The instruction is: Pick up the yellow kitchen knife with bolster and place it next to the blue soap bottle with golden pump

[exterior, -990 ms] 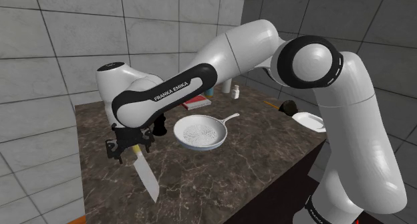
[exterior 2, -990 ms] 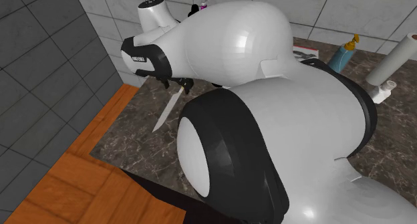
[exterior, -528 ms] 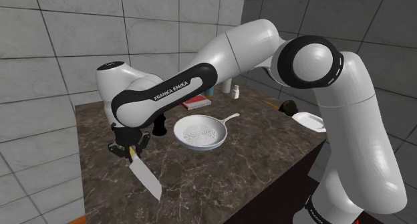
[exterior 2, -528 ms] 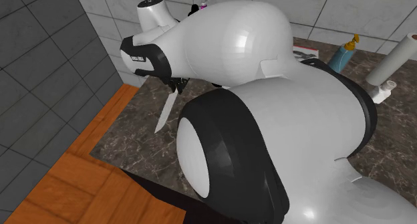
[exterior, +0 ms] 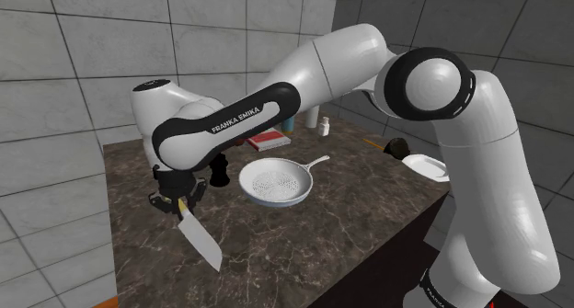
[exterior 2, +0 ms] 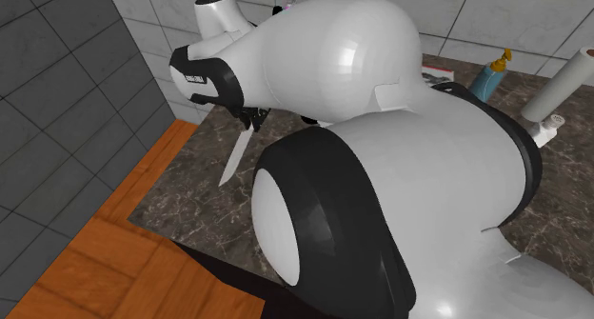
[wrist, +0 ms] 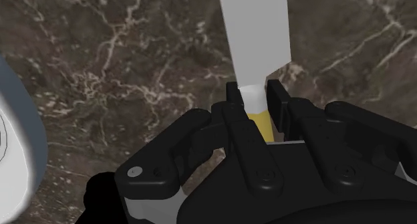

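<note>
Clamping knife [wrist: 257,35], claw [wrist: 254,93], pale blade (yellow handle)

White pan [exterior: 274,184] close beside hand [exterior: 179,201]

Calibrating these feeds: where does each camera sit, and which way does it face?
Shoulder view: off to one side, looking down over the dark marble counter; white arm reaches across.
Second exterior view: behind the arm's links, looking down at counter and wooden floor.
Wrist view: on the hand, facing the counter past the black tool.
Shared: the tool clasping the yellow-handled kitchen knife.
</note>
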You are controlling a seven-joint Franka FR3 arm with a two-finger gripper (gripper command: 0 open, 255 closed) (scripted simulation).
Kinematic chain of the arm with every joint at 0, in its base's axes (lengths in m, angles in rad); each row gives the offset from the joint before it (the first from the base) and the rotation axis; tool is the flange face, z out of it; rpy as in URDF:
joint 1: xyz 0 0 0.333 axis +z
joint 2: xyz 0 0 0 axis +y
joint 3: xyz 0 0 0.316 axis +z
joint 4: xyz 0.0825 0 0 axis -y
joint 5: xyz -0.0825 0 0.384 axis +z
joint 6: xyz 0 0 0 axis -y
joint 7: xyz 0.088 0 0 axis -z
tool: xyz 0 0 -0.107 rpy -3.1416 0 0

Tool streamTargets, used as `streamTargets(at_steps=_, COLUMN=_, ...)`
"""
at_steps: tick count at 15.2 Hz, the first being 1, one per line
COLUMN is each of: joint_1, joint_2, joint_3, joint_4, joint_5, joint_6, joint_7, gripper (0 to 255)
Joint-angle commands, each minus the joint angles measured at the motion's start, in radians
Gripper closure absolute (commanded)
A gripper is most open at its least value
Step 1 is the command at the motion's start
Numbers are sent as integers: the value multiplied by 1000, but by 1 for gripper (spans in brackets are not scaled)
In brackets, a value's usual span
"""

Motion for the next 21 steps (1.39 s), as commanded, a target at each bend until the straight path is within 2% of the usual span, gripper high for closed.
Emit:
streamTargets(at_steps=1, joint_1=-1, joint_2=-11, joint_3=3, joint_4=7, joint_5=6, joint_6=-18, joint_7=-3, gripper=255)
streamTargets(at_steps=21, joint_1=2, joint_2=-82, joint_3=25, joint_4=172, joint_5=47, joint_6=-246, joint_7=-42, gripper=255)
